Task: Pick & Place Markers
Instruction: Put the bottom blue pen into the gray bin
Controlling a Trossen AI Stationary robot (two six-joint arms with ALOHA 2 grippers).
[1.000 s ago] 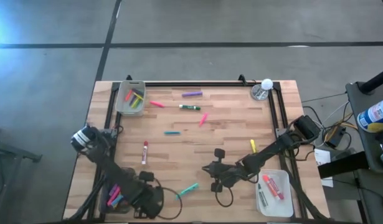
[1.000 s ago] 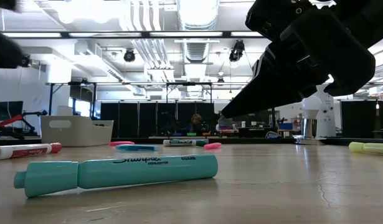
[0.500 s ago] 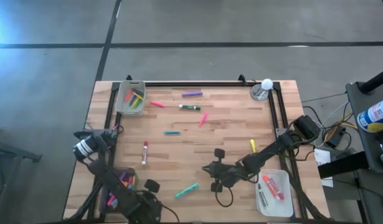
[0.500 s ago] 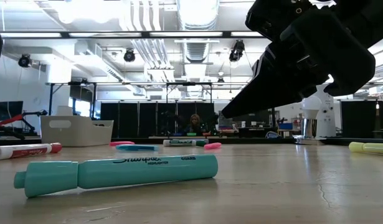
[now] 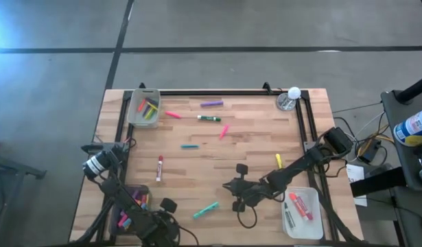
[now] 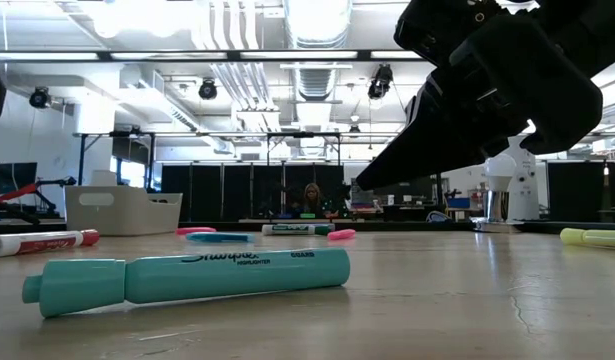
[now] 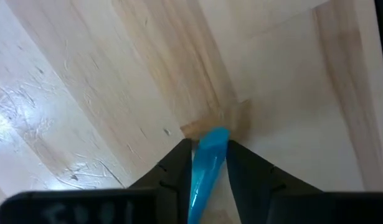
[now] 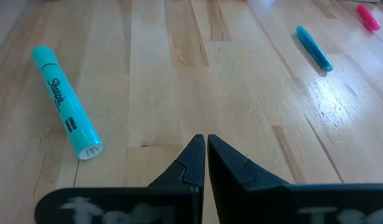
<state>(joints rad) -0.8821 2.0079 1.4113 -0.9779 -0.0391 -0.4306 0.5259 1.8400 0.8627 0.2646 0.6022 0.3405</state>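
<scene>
Blue marker [image 7: 207, 165] between left gripper's open fingers, long axis along fingers, tip forward; right gripper [image 8: 205, 155] closed, empty.

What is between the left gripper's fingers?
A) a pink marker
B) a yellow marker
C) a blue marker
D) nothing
C: in the left wrist view a blue marker sits between the two dark fingers of the left gripper, over the wooden table.
</scene>
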